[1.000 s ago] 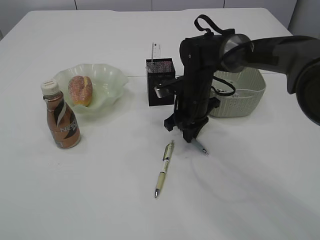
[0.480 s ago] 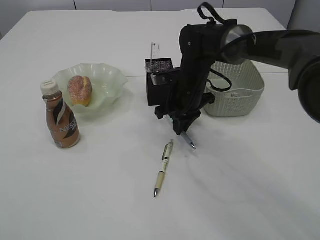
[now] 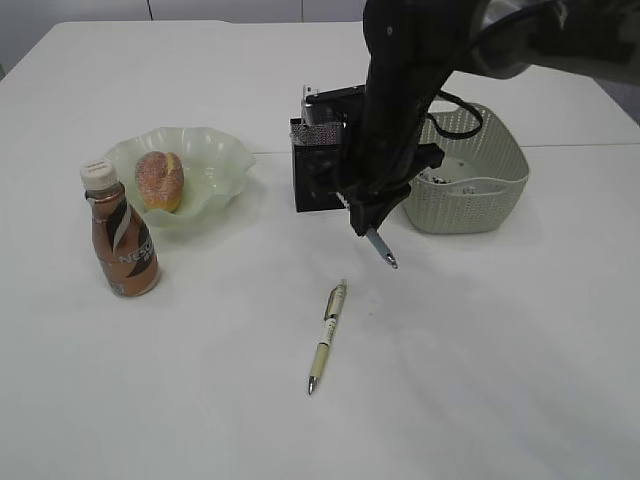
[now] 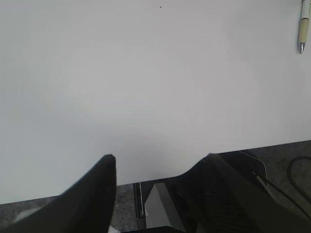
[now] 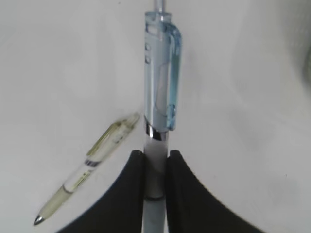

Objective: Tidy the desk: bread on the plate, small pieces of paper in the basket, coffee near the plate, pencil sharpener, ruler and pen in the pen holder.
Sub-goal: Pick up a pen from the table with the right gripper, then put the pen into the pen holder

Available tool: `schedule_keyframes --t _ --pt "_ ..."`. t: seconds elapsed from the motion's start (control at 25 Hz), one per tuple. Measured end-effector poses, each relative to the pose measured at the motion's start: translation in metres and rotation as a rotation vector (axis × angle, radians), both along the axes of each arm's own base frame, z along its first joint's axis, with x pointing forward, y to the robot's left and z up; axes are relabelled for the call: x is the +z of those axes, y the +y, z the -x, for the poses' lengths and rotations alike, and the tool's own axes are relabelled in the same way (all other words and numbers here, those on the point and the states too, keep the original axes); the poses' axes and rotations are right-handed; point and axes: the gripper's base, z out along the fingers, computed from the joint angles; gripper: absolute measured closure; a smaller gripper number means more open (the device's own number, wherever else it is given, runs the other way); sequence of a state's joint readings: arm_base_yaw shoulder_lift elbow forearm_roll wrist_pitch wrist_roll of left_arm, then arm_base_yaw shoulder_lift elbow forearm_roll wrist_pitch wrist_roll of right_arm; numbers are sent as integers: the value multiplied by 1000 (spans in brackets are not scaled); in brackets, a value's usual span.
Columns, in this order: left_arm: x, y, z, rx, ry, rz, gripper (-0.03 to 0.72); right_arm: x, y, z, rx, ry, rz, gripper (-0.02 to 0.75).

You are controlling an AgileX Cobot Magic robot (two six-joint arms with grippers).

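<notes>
Translucent blue-clipped pen between smooth black end effector fingers.

White table carries all items. Coffee bottle upright at left, just in front of green wavy-rimmed plate. Black mesh pen holder near centre, partly hidden by arm. Pale woven basket right of it. Cream pen lies flat in front of holder, tip toward camera.
</notes>
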State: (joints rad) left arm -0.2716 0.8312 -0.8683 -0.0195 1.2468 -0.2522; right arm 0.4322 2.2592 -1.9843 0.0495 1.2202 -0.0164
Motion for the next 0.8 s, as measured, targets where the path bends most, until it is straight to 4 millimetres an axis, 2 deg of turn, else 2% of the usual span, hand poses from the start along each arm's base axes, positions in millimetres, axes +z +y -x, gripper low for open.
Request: schedule_keyframes --t 0.16,0.36,0.6,0.8 --pt "0 0 0 0 0 0 274 18 1 25 6 -16 -13 650" --pt "0 0 0 0 0 0 274 25 -13 55 12 -146 -70 650" --pt "0 0 0 0 0 0 274 22 -32 88 22 -500 -206 650" --pt "0 0 0 0 0 0 274 23 -35 89 1 -818 -337 650"
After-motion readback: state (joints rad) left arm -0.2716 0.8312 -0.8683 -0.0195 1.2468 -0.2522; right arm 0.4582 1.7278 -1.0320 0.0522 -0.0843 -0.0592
